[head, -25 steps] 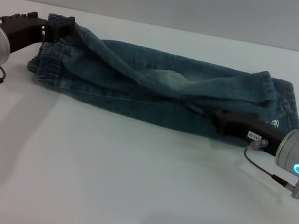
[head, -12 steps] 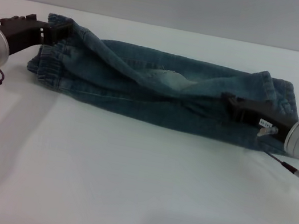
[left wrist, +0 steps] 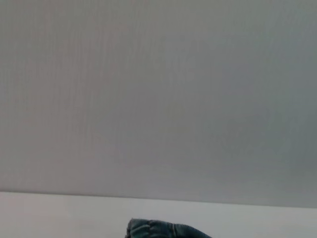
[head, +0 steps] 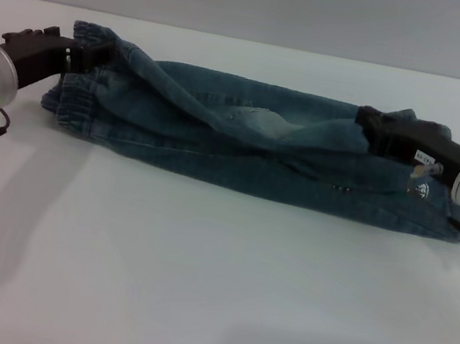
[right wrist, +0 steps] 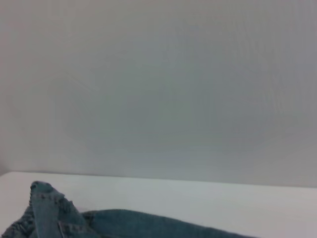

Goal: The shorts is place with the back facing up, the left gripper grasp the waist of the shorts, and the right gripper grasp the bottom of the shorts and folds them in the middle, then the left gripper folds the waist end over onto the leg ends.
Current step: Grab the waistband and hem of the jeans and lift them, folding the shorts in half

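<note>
- One pair of shorts (head: pixel 253 140): blue faded denim, folded lengthwise into a long narrow band that runs across the far part of the white table (head: pixel 191 290).
- The upper layer shows a paler worn patch near the middle and several diagonal creases; its long edge lies unevenly over the lower layer.
- The waist of the shorts (head: pixel 80 88), gathered and crinkled, is at the robot's left end; one corner of it is raised off the table.
- The bottom of the shorts (head: pixel 433 185), flat and stitched, is at the robot's right end; a small pale mark shows beside the hem.
- Two grippers are present.
- The left gripper (head: pixel 80 49), green ring on its wrist, is at the raised waist corner with its fingers clamped on the denim.
- The right gripper (head: pixel 370 125), bluish ring on its wrist, lies over the leg end, tip on the upper layer; whether its fingers are apart or together cannot be told.
- Each wrist view shows only a raised denim edge against the grey wall (left wrist: pixel 158 89).
</note>
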Tool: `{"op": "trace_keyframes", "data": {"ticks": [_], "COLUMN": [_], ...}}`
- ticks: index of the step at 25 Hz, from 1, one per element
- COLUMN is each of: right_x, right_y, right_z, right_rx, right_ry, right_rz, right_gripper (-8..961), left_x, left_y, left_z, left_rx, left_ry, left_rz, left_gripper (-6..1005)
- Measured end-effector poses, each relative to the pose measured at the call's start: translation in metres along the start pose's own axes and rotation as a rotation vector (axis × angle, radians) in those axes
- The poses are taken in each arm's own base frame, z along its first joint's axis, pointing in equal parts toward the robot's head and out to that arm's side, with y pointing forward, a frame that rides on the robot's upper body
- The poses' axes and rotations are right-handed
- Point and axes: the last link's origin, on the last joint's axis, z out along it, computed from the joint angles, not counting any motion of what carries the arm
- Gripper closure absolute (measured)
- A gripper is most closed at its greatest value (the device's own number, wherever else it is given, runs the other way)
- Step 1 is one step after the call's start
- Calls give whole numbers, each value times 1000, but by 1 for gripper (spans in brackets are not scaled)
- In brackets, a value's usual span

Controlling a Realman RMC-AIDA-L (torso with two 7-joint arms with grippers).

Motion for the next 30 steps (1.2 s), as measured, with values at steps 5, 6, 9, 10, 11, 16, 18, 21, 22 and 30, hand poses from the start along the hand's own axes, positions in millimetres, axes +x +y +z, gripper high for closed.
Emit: {"op": "trace_keyframes", "data": {"ticks": [5, 6, 9, 10, 11, 16, 18, 21, 22, 30], "right_x": [2, 5, 19, 23, 26, 36, 37, 39, 40, 40], "right_y": [17, 23, 40, 47, 52, 58, 54, 47, 45, 38], "right_z": [1, 0, -5, -6, -7, -7, -4, 0, 1, 13], "right_rx": [-94, -119, -188, -207, -219, -209, -190, -162, -151, -120], "right_ry": [9, 15, 41, 49, 58, 85, 95, 113, 119, 139], "right_rz": [-13, -12, -9, -13, -14, -12, -7, 3, 2, 14], "right_gripper": [954, 954, 953, 953, 953, 953, 953, 953, 953, 953], "left_x": [-2, -2, -3, -3, -3, -3, -3, -4, -3, 1], "left_y": [4, 4, 3, 3, 2, -1, -2, -3, -3, -2], "left_z": [1, 1, -1, -1, -2, -6, -7, -9, -9, -12], "left_rx": [-9, -11, -9, -7, -5, 5, 7, 11, 10, 4], "left_ry": [-5, -5, -5, -5, -5, 4, 8, 8, 9, 8], "left_rz": [6, 8, 8, 7, 5, 1, 1, -3, -2, 0], "left_gripper": [185, 186, 186, 187, 187, 188, 189, 189, 190, 192]}}
